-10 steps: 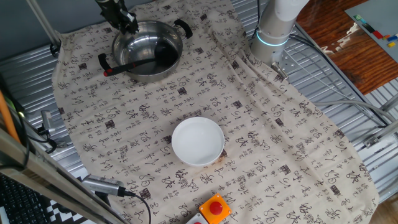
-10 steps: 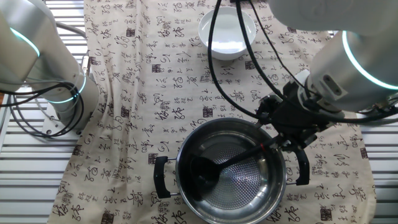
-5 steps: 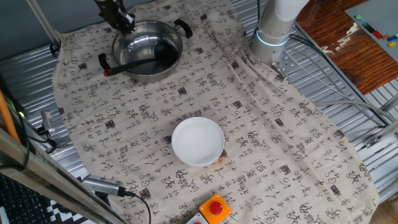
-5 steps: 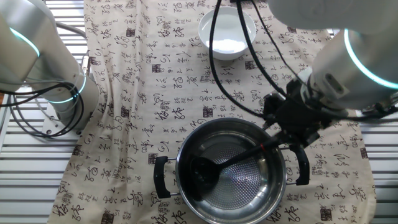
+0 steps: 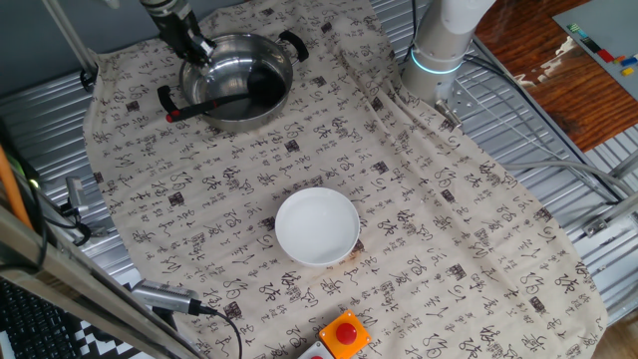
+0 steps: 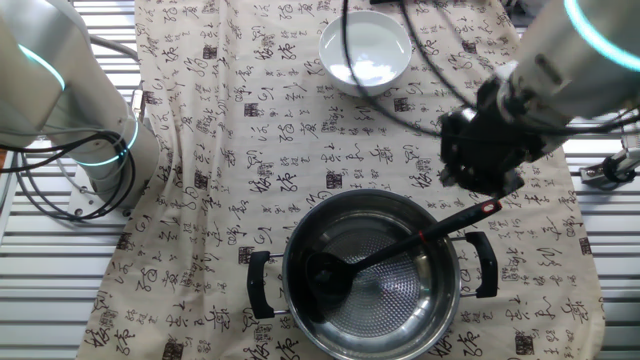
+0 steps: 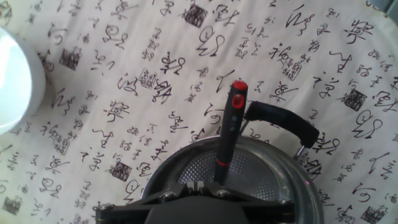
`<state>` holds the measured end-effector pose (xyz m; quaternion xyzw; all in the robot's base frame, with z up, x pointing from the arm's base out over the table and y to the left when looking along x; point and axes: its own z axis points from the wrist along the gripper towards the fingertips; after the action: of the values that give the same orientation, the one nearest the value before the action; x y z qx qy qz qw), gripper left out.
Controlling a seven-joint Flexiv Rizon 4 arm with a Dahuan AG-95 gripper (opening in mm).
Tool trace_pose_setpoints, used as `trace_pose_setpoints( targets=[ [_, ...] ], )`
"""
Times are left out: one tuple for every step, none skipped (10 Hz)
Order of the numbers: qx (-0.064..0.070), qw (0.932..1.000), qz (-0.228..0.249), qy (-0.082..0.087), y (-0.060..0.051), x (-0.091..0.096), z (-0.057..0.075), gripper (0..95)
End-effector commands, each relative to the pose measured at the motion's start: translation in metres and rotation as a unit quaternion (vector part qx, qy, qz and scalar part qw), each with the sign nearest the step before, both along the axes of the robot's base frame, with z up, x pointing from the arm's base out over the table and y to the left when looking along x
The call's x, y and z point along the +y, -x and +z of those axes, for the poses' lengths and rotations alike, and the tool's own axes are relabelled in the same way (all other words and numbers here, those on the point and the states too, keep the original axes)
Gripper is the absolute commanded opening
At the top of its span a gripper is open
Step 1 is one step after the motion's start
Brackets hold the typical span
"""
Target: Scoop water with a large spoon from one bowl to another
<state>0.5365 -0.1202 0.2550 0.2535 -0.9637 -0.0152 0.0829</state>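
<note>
Ladle: we see it lying inside the pot, scoop down, its handle leaning on the rim, red tip jutting out just beside one black pot handle.
Pincer: we find it above the pot rim, clear of the ladle and grasping nothing; we cannot tell how far the jaws are parted.
White bowl: well apart from the pot, on the printed cloth over the tabletop.

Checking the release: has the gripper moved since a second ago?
Yes. The gripper has lifted away from the steel pot, leaving the ladle inside.
</note>
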Motion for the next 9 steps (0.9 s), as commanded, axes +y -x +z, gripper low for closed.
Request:
trace_pose_setpoints(
  targets=[
    [-0.009,0.9995,0.030,-0.009,0.002,0.000,0.000,0.0],
    [-0.012,0.9989,0.041,-0.019,0.002,0.000,0.000,0.0],
    [-0.012,0.9989,0.040,-0.021,0.002,0.000,0.000,0.0],
    [-0.012,0.9991,0.035,-0.020,0.002,0.000,0.000,0.0],
    [-0.011,0.9997,0.015,-0.012,0.004,0.016,-0.002,0.0],
    [-0.014,0.9999,-0.003,-0.005,0.008,0.039,-0.006,0.0],
    [-0.018,0.9998,-0.012,-0.001,0.011,0.051,-0.011,0.0],
    [-0.020,0.9995,-0.023,0.001,0.014,0.063,-0.017,0.0],
    [-0.020,0.9991,-0.036,0.005,0.016,0.075,-0.021,0.0]
  ],
)
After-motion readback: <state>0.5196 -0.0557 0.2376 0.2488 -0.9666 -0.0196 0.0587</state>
